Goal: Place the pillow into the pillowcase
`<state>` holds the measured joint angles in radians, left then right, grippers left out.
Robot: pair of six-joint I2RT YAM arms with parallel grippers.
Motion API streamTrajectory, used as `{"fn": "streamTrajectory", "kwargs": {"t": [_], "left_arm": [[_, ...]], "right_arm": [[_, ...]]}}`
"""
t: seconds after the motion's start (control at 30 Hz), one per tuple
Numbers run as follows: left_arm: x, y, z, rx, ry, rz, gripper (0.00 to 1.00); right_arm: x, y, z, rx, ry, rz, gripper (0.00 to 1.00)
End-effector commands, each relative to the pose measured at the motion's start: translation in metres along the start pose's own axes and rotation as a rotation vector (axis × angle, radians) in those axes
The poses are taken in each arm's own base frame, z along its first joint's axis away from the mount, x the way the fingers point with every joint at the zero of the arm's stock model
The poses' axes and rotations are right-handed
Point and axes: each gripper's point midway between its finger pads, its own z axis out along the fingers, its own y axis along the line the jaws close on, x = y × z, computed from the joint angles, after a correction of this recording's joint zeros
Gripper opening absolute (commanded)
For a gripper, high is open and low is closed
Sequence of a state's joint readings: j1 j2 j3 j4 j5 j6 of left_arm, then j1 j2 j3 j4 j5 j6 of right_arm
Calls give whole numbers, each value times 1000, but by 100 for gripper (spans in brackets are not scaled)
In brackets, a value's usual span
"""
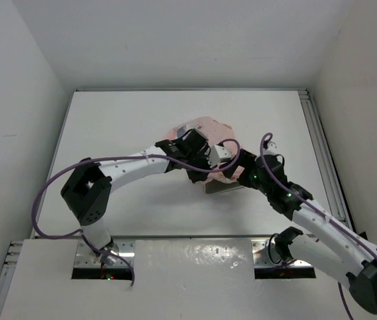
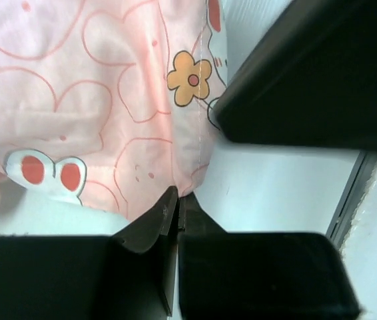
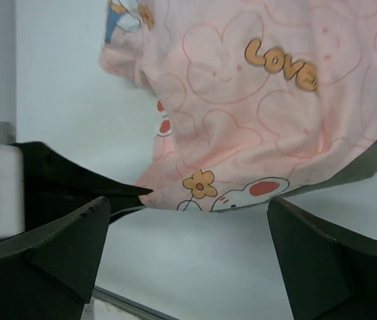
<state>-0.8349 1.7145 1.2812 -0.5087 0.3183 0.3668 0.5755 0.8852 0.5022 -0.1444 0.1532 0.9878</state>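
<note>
The pale pink pillowcase point(image 1: 202, 127) with its rabbit and flower print lies bunched at the table's middle. In the left wrist view my left gripper point(image 2: 177, 197) is shut, pinching the pillowcase point(image 2: 95, 100) at its lower hem. My right gripper point(image 3: 188, 203) stands open just in front of the pillowcase point(image 3: 255, 113), with the cloth's hem and the left gripper's fingertip showing between its fingers point(image 3: 68, 247). From above, both grippers point(image 1: 198, 173) point(image 1: 232, 170) meet at the near edge of the cloth. A dull olive-grey edge point(image 3: 372, 160) pokes out under the cloth; I cannot tell whether it is the pillow.
White table point(image 1: 128, 127) with white walls on both sides and a metal rail point(image 1: 322, 147) along the right edge. The right gripper's black body point(image 2: 308, 73) hangs close above the left gripper. The left gripper's finger point(image 3: 75, 190) shows in the right wrist view.
</note>
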Motion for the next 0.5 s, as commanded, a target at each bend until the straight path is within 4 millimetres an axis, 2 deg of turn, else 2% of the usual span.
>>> {"fn": "streamTrajectory", "kwargs": {"t": [0.0, 0.17, 0.43, 0.47], "left_arm": [[4, -1, 1, -2, 44, 11, 0], [2, -1, 0, -2, 43, 8, 0], [-10, 3, -10, -25, 20, 18, 0], [-12, 2, -11, -28, 19, 18, 0]], "right_arm": [[-17, -8, -13, 22, -53, -31, 99], [-17, -37, -25, 118, -57, -32, 99], [0, -54, -20, 151, -23, -22, 99], [0, -50, -16, 126, -29, -10, 99]]}}
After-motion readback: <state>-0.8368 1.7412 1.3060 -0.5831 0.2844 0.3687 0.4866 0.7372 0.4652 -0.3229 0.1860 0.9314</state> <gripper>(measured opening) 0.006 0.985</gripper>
